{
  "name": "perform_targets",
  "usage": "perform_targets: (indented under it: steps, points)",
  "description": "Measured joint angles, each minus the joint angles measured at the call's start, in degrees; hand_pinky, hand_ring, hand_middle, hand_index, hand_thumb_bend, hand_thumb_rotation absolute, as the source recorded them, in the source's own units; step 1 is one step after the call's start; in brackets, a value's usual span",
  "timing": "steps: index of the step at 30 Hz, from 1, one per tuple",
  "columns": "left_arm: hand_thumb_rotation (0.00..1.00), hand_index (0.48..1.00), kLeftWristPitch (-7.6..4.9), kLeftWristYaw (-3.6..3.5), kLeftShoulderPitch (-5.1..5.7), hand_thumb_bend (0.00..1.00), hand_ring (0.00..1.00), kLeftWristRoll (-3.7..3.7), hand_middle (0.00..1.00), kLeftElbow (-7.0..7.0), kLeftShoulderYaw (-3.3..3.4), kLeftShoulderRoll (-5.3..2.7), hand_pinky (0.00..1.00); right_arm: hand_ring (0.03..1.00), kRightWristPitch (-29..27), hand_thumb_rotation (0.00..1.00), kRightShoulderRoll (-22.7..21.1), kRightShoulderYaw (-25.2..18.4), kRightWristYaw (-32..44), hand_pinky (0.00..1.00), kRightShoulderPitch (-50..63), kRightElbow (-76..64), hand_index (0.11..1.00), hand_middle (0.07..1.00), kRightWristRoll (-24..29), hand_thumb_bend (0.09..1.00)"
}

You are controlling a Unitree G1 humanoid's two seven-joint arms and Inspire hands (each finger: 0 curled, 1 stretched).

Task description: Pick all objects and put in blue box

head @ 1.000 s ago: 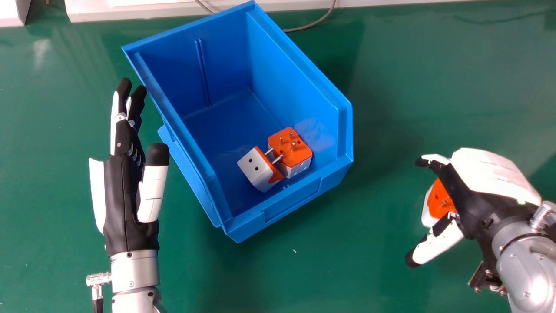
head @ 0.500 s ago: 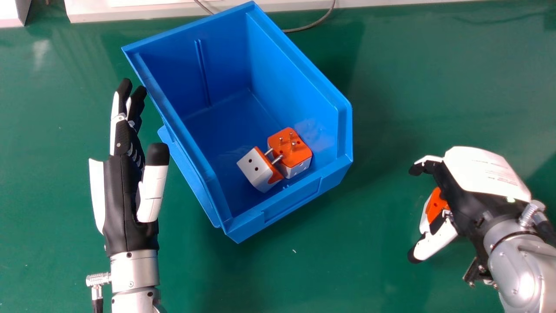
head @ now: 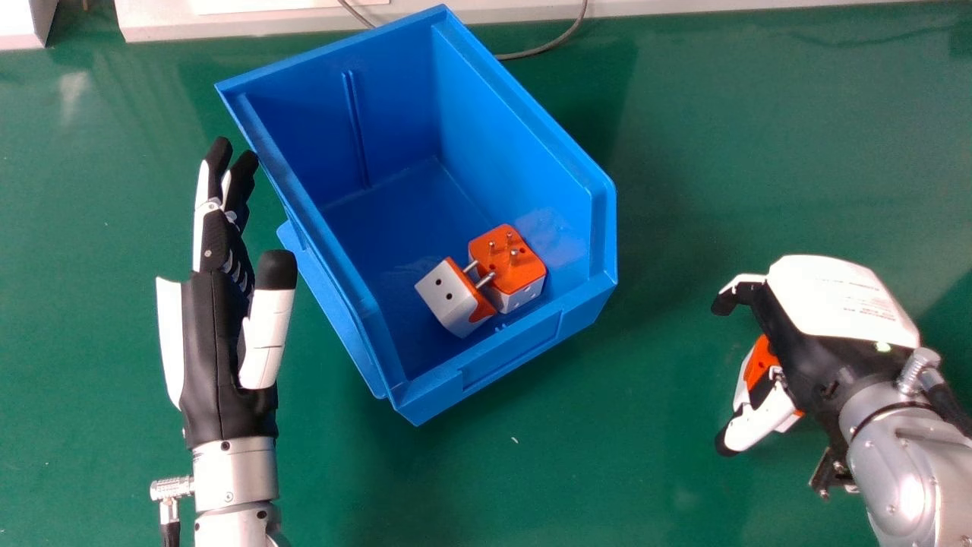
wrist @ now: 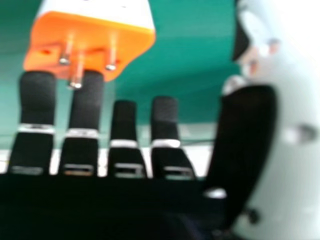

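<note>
In the head view the right hand (head: 809, 346) is low over the table at the right, open, with an orange and white plug adapter (head: 758, 365) partly hidden beneath it, beside the thumb. The right hand view has the adapter (wrist: 95, 37), pins showing, at the fingertips of the straight-fingered right hand (wrist: 125, 130); whether they touch is unclear. Two more adapters, one lying tilted (head: 452, 296) and one with pins up (head: 507, 262), rest against each other inside the blue box (head: 501, 349). Open, the left hand (head: 216, 334) is beside the box's left wall.
The green table (head: 607, 471) extends around the box. A white ledge (head: 266, 23) runs along the far edge, and a grey cable (head: 543, 47) loops behind the box.
The right hand has shifted a little to the left over the adapter, covering it differently. The left hand and the adapters in the box are unmoved.
</note>
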Motion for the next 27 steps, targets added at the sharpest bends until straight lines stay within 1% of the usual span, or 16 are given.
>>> perform_targets:
  steps: [1, 2, 3, 4, 5, 6, 7, 8, 10, 11, 12, 13, 17, 21, 23, 27]
  points:
    - [0.92, 0.952, 0.0, 0.02, 0.0, 0.97, 0.95, 0.03, 0.93, -0.02, 0.0, 0.0, 0.99, 0.548, -0.7, 0.0, 0.0, 0.1, -1.8, 0.37, 0.4, 0.6, 0.689, 0.746, 0.3, 0.776]
    - [0.92, 0.951, 0.0, 0.03, 0.0, 0.97, 0.95, 0.02, 0.93, -0.03, 0.0, -0.01, 0.99, 0.529, -1.2, 0.0, -0.1, 0.1, -3.5, 0.35, 0.7, 1.1, 0.668, 0.712, 0.9, 0.718]
    - [0.92, 0.951, 0.0, 0.02, 0.0, 0.97, 0.95, 0.02, 0.93, -0.06, -0.02, -0.01, 0.99, 0.529, -1.3, 0.0, -0.1, 0.1, -4.9, 0.35, 1.1, 1.4, 0.668, 0.712, 1.3, 0.718]
    - [0.92, 0.951, 0.0, 0.0, 0.0, 0.97, 0.95, 0.0, 0.93, -0.08, -0.03, -0.01, 0.99, 0.509, -1.3, 0.0, -0.1, 0.1, -5.7, 0.34, 1.3, 1.6, 0.638, 0.677, 1.4, 0.672]
    - [0.92, 0.951, 0.0, -0.02, 0.0, 0.97, 0.95, 0.0, 0.93, -0.12, -0.03, -0.01, 0.99, 0.509, -1.2, 0.0, -0.1, 0.2, -6.4, 0.34, 1.6, 1.7, 0.638, 0.677, 1.5, 0.672]
    - [0.92, 0.951, 0.01, 0.0, 0.0, 0.97, 0.95, 0.0, 0.93, -0.17, -0.04, -0.02, 0.99, 0.493, -1.1, 0.0, -0.1, 0.2, -6.8, 0.33, 1.7, 1.7, 0.616, 0.647, 1.6, 0.636]
    - [0.92, 0.951, 0.01, 0.01, 0.0, 0.97, 0.95, 0.0, 0.93, -0.21, -0.04, -0.05, 0.99, 0.493, -1.1, 0.0, -0.1, 0.2, -6.9, 0.33, 1.9, 1.7, 0.616, 0.647, 1.6, 0.636]
    - [0.92, 0.95, 0.01, 0.01, 0.0, 0.97, 0.95, 0.0, 0.93, -0.24, -0.05, -0.09, 0.99, 0.477, -1.0, 0.0, -0.1, 0.3, -7.1, 0.32, 2.1, 1.7, 0.601, 0.62, 1.6, 0.607]
    - [0.92, 0.95, 0.02, 0.11, 0.0, 0.97, 0.95, 0.04, 0.93, -0.24, -0.04, -0.1, 0.99, 0.477, -1.1, 0.0, -0.4, 0.3, -7.7, 0.32, 2.6, 1.7, 0.601, 0.62, 1.6, 0.607]
    - [0.92, 0.95, 0.02, 0.16, 0.0, 0.96, 0.95, 0.04, 0.93, -0.24, -0.03, -0.1, 0.99, 0.465, -1.1, 0.0, -0.6, 0.3, -7.9, 0.31, 2.8, 1.8, 0.586, 0.602, 1.6, 0.584]
    - [0.92, 0.95, 0.02, 0.18, 0.0, 0.96, 0.95, 0.04, 0.93, -0.24, -0.03, -0.11, 0.99, 0.465, -1.2, 0.0, -0.9, 0.4, -8.3, 0.31, 3.0, 2.0, 0.586, 0.602, 1.7, 0.584]
    - [0.92, 0.95, 0.03, 0.18, 0.0, 0.96, 0.95, 0.02, 0.93, -0.24, -0.03, -0.13, 0.99, 0.455, -1.4, 0.0, -1.1, 0.3, -8.8, 0.31, 3.1, 2.2, 0.572, 0.59, 2.0, 0.565]
    - [0.92, 0.95, 0.1, 0.11, 0.0, 0.96, 0.95, 0.01, 0.93, -0.36, -0.05, -0.33, 0.99, 0.44, -2.3, 0.0, -1.9, 0.0, -9.6, 0.3, 3.8, 2.2, 0.554, 0.57, 3.5, 0.538]
    - [0.92, 0.951, 0.42, 0.09, 0.01, 0.96, 0.95, 0.0, 0.93, -0.67, -0.04, -0.42, 0.99, 0.435, -3.3, 0.0, -3.1, -0.2, -9.7, 0.29, 4.2, 2.0, 0.549, 0.562, 4.7, 0.528]
    - [0.92, 0.952, 0.44, 0.07, 0.02, 0.97, 0.95, -0.01, 0.93, -0.71, -0.03, -0.42, 0.99, 0.43, -3.3, 0.0, -3.1, -0.6, -9.6, 0.29, 4.5, 1.5, 0.543, 0.556, 6.1, 0.521]
    - [0.92, 0.951, 0.43, 0.0, 0.05, 0.96, 0.95, -0.07, 0.93, -0.73, 0.0, -0.42, 0.99, 0.424, -3.2, 0.0, -3.1, -0.7, -9.4, 0.28, 4.9, 1.1, 0.539, 0.544, 6.8, 0.51]
